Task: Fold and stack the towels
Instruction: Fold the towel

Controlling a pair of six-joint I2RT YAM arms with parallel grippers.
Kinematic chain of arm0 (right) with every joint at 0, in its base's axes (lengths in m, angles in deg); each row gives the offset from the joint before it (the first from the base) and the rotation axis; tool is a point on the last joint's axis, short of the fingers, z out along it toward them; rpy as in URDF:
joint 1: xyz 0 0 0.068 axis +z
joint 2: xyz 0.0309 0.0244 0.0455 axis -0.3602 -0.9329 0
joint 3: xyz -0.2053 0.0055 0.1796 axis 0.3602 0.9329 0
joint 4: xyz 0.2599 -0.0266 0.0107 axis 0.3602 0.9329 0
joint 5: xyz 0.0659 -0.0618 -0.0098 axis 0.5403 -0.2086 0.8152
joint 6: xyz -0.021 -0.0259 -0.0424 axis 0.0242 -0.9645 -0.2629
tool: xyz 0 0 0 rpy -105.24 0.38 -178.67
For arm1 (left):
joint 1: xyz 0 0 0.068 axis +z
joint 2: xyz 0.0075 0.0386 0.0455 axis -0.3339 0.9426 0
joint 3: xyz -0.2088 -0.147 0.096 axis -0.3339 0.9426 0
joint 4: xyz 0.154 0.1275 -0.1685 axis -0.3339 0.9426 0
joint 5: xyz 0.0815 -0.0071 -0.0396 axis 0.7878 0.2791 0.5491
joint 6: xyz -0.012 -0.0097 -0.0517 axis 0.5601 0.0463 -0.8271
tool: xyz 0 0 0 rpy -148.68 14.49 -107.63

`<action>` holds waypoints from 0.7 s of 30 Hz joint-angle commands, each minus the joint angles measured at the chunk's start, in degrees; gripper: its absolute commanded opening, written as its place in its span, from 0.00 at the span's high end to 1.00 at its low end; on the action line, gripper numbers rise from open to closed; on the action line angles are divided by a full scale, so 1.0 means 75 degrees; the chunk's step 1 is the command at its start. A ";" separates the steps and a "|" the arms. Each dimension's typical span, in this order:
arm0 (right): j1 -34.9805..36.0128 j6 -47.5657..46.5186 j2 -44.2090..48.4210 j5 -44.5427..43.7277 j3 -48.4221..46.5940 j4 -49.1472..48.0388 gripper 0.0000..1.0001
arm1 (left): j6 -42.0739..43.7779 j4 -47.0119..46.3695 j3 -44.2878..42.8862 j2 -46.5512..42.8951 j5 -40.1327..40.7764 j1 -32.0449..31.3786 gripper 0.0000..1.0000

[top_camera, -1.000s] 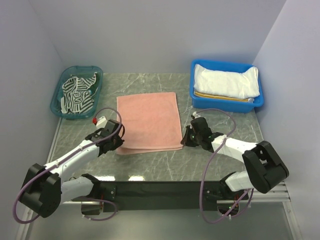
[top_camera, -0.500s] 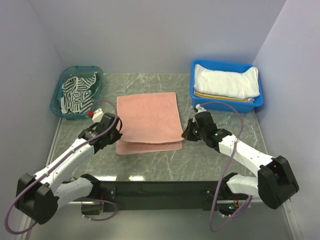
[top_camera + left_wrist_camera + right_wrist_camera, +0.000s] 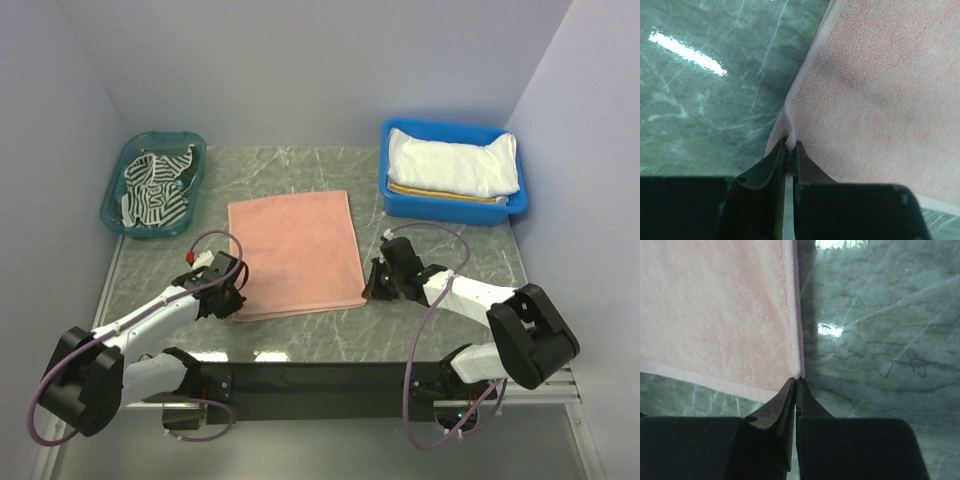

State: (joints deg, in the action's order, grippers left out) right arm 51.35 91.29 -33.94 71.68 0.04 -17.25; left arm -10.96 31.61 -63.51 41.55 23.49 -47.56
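The pink towel (image 3: 293, 250) lies flat in the middle of the table (image 3: 450, 330). The left gripper (image 3: 232, 302) is pinched tight on the towel's near left corner. The right gripper (image 3: 368, 292) is pinched tight on its near right corner. To fold well, both should lift only a little and go toward the far edge together at the same speed. They should keep the cloth pulled straight and let go only when edge sits on edge. Half a second ago both grippers were farther back, and the near end showed two layers. Now they are nearer, the towel has slid nearer too, and the lower layer just peeks out at the near edge.
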 commanded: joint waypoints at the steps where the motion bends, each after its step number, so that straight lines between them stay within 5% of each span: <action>1: 0.0011 0.0104 -0.0167 -0.0089 0.0084 -0.0497 1.00 | -0.0002 -0.0239 -0.0072 0.0230 0.0089 -0.0010 0.94; 10: 0.0011 -0.0001 -0.0343 -0.0347 0.0027 -0.0393 1.00 | -0.0025 -0.0298 0.0034 0.0371 0.0158 -0.0010 0.96; 21: 0.0046 -0.0177 0.1355 -0.0219 -0.0923 0.1247 1.00 | 0.0081 0.2032 -0.2169 -0.0822 0.0862 -0.0010 0.96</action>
State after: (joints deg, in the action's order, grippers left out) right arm 51.35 90.61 -28.41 70.15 -4.26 -12.07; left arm -10.72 39.78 -76.49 40.02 27.03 -47.60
